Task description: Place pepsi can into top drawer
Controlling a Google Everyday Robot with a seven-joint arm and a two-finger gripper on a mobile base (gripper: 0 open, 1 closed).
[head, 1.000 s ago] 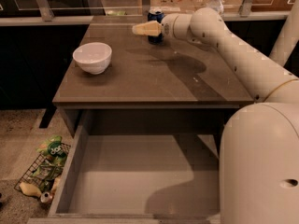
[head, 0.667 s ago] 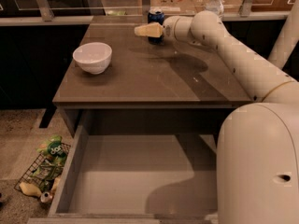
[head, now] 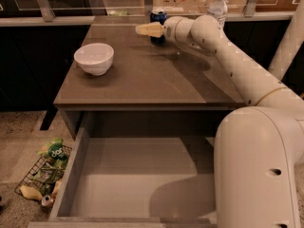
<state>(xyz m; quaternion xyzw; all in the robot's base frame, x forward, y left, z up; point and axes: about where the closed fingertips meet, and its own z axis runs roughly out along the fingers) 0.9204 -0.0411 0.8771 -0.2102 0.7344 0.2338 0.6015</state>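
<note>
One pepsi can (head: pixel 158 16) stands upright at 12 o'clock on the table (head: pixel 142 80). My gripper (head: pixel 143 30) hangs just in front of it, pointing toward 9. I cannot tell the jaw state. Top drawer (head: pixel 133 184) is open at 6 o'clock.

Smooth plastic jaws hang by the glossy metal pepsi can (head: pixel 158 16) over the matt table (head: pixel 142 77).

Gripper (head: pixel 140 30) hovers over the far edge of the table (head: pixel 142 82), right by the pepsi can (head: pixel 158 16) standing there. White bowl (head: pixel 94 57) on table's left side. Top drawer (head: pixel 133 179) open below table.
</note>
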